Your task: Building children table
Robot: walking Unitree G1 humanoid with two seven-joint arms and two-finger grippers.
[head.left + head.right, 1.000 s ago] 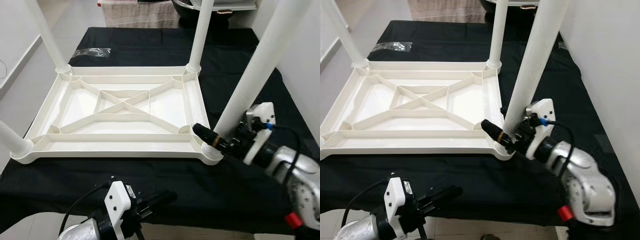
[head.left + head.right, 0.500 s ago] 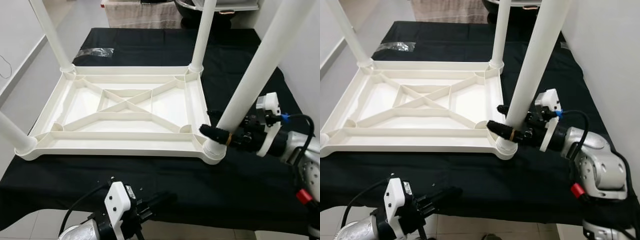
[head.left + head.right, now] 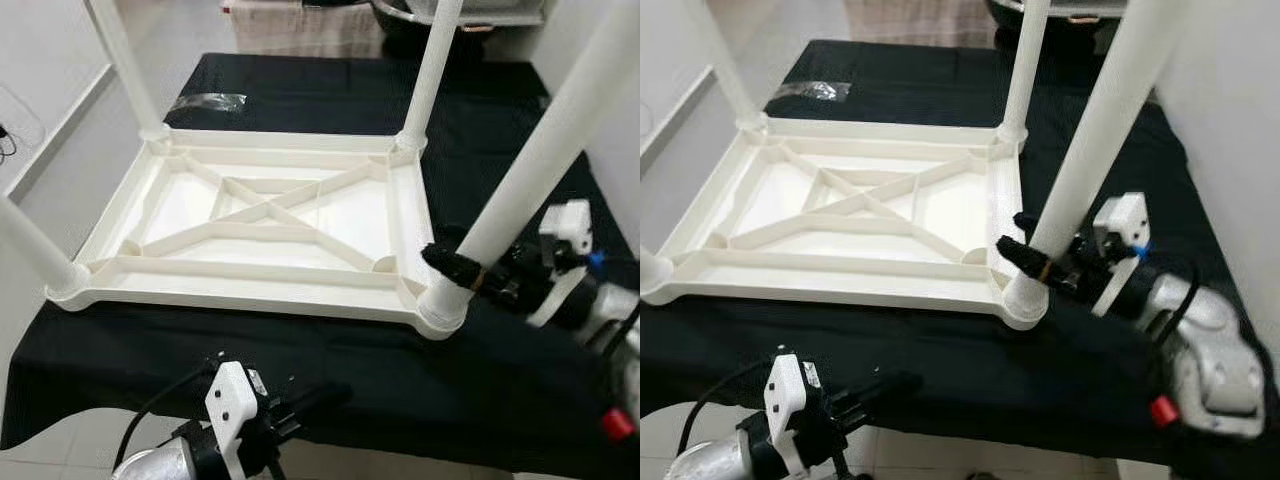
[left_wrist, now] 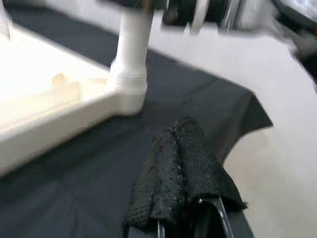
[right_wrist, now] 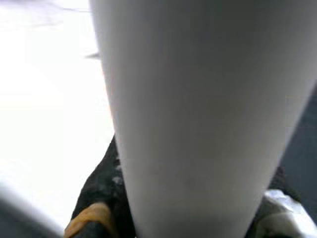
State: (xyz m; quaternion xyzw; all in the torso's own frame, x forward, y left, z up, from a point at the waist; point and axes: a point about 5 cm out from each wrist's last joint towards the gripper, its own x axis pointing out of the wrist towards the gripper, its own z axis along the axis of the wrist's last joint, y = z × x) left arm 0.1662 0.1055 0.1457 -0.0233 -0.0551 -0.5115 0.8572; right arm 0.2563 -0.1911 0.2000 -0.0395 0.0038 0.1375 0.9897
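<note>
Black cloth [image 3: 300, 350] covers the whole work surface, matte and a little creased, with pale floor and white walls around it and a striped towel [image 3: 300, 25] hanging at the far end. On the cloth lies the white plastic tabletop [image 3: 260, 215], flipped underside up, its smooth moulded ribs forming a cross inside a rectangular rim. Round white legs stand in its corner sockets: the near right leg [image 3: 540, 170] leans a bit, the far right leg [image 3: 432, 70] and far left leg [image 3: 125, 65] rise straight, and the near left leg [image 3: 30, 250] angles off at the edge. A crumpled clear plastic bag [image 3: 205, 101] lies on the cloth beyond the far left corner. The right gripper [image 3: 462, 268] has its black fingers closed around the near right leg just above the socket. The left gripper [image 4: 178, 158] hovers low over the cloth's near edge, its textured black fingers pressed together, holding nothing.
</note>
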